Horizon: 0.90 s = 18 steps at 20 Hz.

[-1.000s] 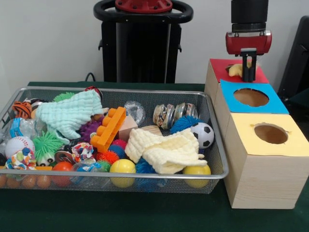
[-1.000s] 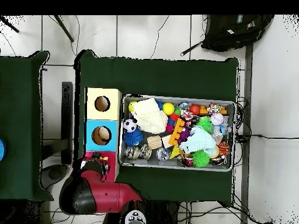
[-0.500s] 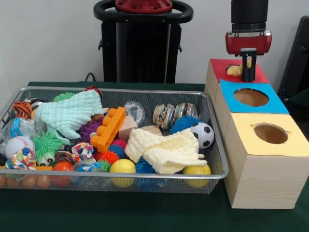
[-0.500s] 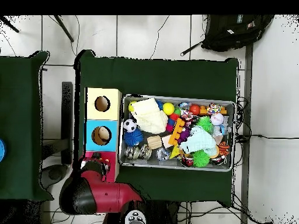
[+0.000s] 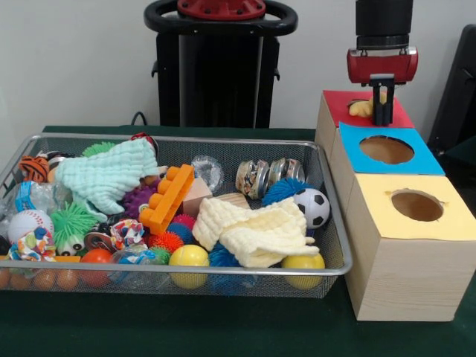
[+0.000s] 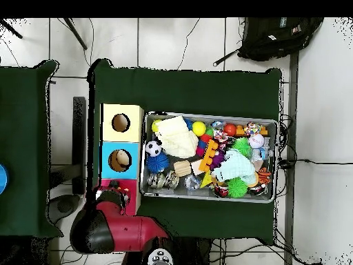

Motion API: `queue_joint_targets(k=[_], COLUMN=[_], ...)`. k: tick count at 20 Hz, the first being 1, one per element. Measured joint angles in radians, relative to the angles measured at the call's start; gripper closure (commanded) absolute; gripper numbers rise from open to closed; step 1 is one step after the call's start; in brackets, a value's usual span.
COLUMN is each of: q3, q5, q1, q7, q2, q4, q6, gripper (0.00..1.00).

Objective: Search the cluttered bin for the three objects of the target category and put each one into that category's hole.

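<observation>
Three wooden boxes stand in a row to the right of the wire bin: red-topped, blue-topped and yellow-topped, each with a round hole. My gripper hangs just over the red box's hole. A pale yellow soft object sits in that hole, right beside the gripper. Whether the gripper touches it cannot be made out. In the overhead view the red arm covers most of the red box.
The bin holds a yellow cloth, a mint cloth, an orange brick, a soccer ball, spiky balls, yellow balls and tins. A black backpack lies on the floor.
</observation>
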Motion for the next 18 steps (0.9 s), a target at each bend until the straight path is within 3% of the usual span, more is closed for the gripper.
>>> queue_joint_targets(k=[18], q3=[-0.012], q5=[0.000], q1=[0.006], q7=[0.000], q2=[-0.009], q4=[-0.038], q6=[0.143], gripper=[1.00])
